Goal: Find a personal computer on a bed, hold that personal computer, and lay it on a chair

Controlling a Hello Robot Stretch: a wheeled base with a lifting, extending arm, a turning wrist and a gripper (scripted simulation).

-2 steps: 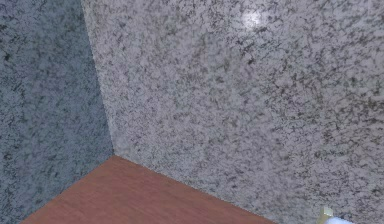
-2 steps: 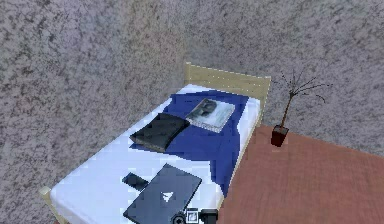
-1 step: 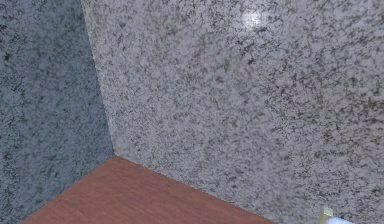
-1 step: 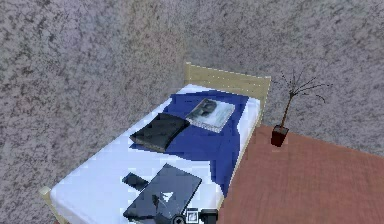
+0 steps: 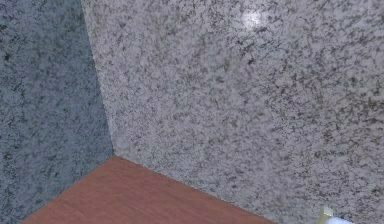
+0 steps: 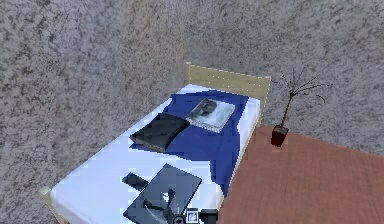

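Note:
A bed [image 6: 110,170] with a pale wooden frame, a white sheet and a blue blanket [image 6: 205,140] stands against the speckled wall in the arm side view. A flat dark grey slab, the personal computer [image 6: 172,182], lies on the sheet near the bed's foot. The gripper [image 6: 152,206] reaches in from the bottom edge, its dark body in front of the computer's near corner, with its white marker squares just to the right. I cannot tell whether it holds anything.
A dark pillow [image 6: 158,132], a grey book-like thing [image 6: 212,113] and a small dark flat thing [image 6: 134,180] also lie on the bed. A potted bare-branched plant [image 6: 280,132] stands on red-brown floor [image 6: 300,185] beside it. Speckled walls [image 5: 230,100] meet in a corner ahead.

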